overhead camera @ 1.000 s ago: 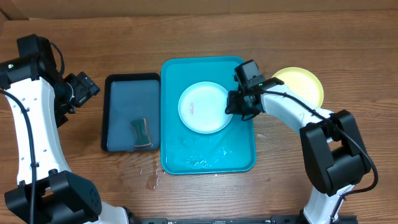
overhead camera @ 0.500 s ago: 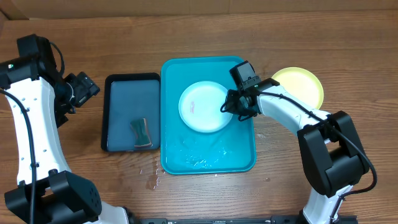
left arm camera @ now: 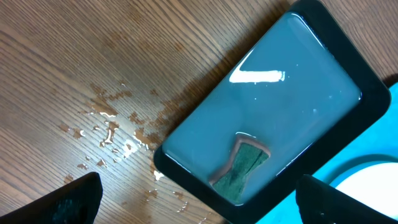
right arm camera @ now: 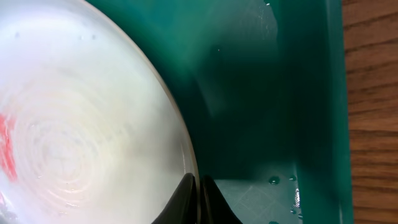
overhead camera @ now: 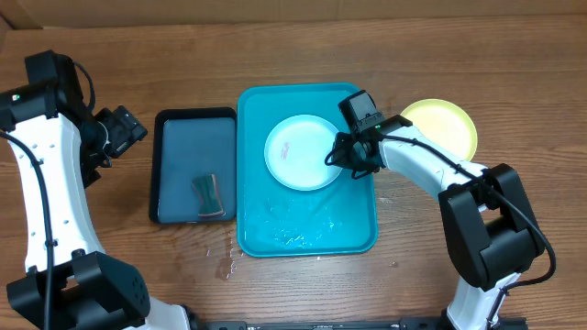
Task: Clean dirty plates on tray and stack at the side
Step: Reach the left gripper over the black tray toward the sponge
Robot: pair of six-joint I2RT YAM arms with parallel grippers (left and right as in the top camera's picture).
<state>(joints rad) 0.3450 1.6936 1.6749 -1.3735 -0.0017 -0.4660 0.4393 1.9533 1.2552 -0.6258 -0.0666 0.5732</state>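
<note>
On tray, right end effector grips plate, nudged slightly; left end effector open.

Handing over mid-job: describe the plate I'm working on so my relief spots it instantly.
Find the turquoise tray in the middle of the table; the pale plate lies in its upper half, the right gripper pinching its right rim. Unlike the yellow-green plate off the tray further right, it is whitish with a pink smear.

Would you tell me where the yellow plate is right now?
In the overhead view, the yellow plate sits on the table just right of the turquoise tray, off it, near the far edge, partly hidden by the right arm.
</note>
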